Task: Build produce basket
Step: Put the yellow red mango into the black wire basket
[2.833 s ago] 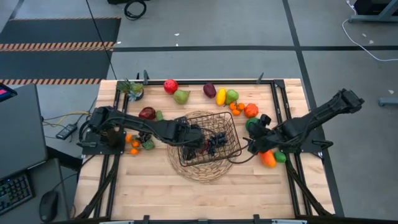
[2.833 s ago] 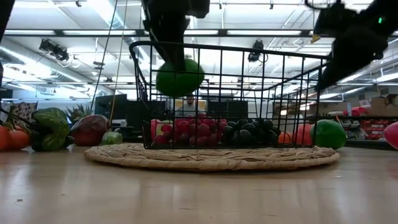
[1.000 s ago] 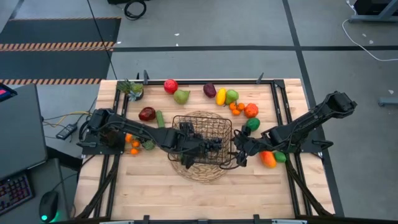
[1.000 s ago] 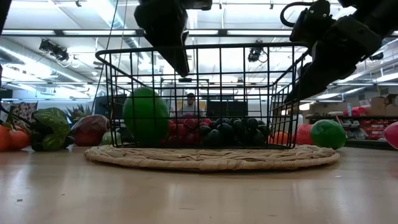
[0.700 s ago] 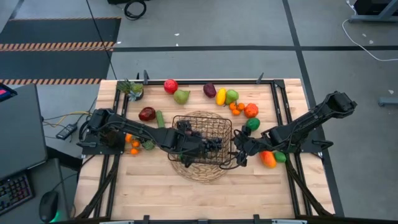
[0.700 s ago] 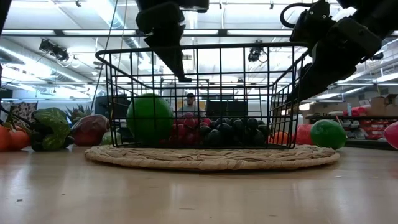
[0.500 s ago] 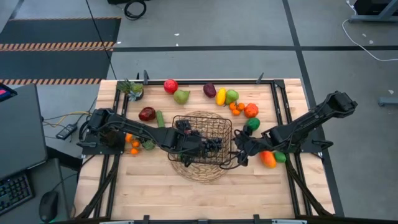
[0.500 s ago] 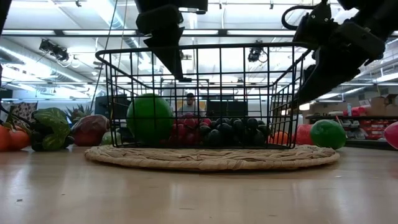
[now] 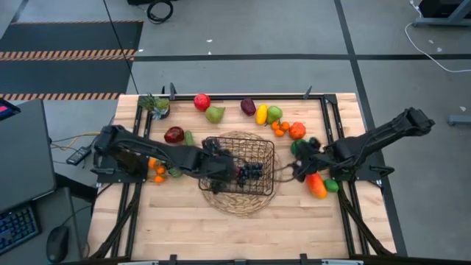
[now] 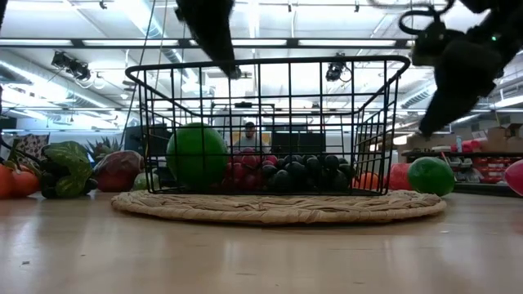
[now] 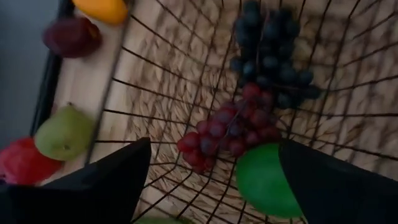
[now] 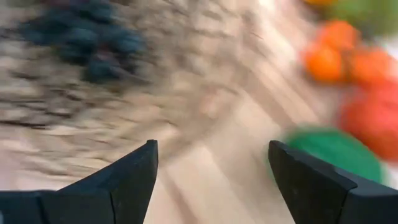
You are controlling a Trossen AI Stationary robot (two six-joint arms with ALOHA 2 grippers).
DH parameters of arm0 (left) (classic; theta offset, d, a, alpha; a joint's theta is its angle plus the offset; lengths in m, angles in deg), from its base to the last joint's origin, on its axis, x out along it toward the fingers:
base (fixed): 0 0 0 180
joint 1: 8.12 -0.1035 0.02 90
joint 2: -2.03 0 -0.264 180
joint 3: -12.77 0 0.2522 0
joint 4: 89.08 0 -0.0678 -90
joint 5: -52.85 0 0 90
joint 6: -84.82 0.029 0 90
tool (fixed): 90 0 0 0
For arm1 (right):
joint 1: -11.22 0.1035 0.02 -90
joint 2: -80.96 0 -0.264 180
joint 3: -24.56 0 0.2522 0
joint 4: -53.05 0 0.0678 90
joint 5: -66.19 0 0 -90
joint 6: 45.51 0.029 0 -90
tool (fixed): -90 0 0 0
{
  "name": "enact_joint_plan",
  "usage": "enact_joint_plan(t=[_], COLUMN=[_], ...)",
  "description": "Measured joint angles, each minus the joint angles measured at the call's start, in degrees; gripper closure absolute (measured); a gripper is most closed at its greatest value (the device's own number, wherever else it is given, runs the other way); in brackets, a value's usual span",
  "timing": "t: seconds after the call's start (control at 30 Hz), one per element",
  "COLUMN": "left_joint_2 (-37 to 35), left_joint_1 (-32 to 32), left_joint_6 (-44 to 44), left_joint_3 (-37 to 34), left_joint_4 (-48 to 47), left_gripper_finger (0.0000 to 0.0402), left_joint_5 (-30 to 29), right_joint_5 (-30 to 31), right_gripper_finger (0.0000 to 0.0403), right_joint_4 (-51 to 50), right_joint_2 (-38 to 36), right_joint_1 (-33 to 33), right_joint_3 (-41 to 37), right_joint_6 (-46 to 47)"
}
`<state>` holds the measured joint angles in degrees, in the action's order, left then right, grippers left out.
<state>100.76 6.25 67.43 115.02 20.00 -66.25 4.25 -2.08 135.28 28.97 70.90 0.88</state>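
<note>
Wooden table (image 9: 184, 221) carried the basket (image 9: 241, 165) on a woven mat (image 10: 278, 208), grapes (image 11: 270, 59) inside; left claw (image 11: 211, 180) gaped empty above it, right claw (image 12: 211, 165) wide, holding nothing, beside it.

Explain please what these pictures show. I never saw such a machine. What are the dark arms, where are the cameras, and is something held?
It is a robot with two dark arms at a wooden table. One camera looks down from above, one sits at table height, and one rides on each wrist. A black wire basket stands on a round woven mat and holds a green ball-shaped fruit, red grapes and dark grapes. More toy fruit lies around it. The left gripper hangs open over the basket, holding nothing. The right gripper is open too, beside the basket, also empty.
</note>
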Motion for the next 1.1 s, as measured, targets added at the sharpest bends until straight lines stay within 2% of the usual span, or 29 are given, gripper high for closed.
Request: enact_joint_plan(t=[0.1,0.23,0.3,0.47,0.63,0.77,0.9,1.1], left_joint_2=[-4.2,-8.7,-11.1,-16.8,-20.9,-21.6,-20.8,-19.0], left_joint_1=[0.0,0.5,1.0,1.8,1.6,1.7,2.2,2.7], left_joint_6=[0.5,2.4,4.3,7.8,10.9,11.9,10.8,12.0], left_joint_3=[0.0,-0.5,-3.2,-15.1,-24.4,-28.6,-30.0,-30.3], left_joint_4=[0.7,5.4,11.5,28.5,44.9,55.3,59.5,59.2], left_gripper_finger=[0.0057,0.0064,0.0065,0.0065,0.0065,0.0065,0.0065,0.0065], left_joint_5=[-1.3,-2.3,-2.3,-2.0,-2.2,-2.2,-2.3,-2.2], right_joint_5=[-1.3,-6.5,-10.6,-20.5,-24.5,-25.8,-29.5,-29.9], right_gripper_finger=[0.0095,0.0095,0.0095,0.0095,0.0095,0.0095,0.0095,0.0095], right_joint_4=[-8.0,-12.3,-12.8,-17.0,-17.9,-18.6,-18.4,-16.3], right_joint_2=[-2.5,-4.1,-4.1,-3.7,-3.7,-3.0,-0.1,5.1], right_joint_1=[-0.9,-0.7,0.0,2.9,4.5,5.8,7.3,9.0], right_joint_3=[0.0,0.0,0.0,0.0,1.2,1.5,1.5,1.5], right_joint_6=[5.8,10.5,12.2,17.0,19.8,22.7,25.7,29.1])
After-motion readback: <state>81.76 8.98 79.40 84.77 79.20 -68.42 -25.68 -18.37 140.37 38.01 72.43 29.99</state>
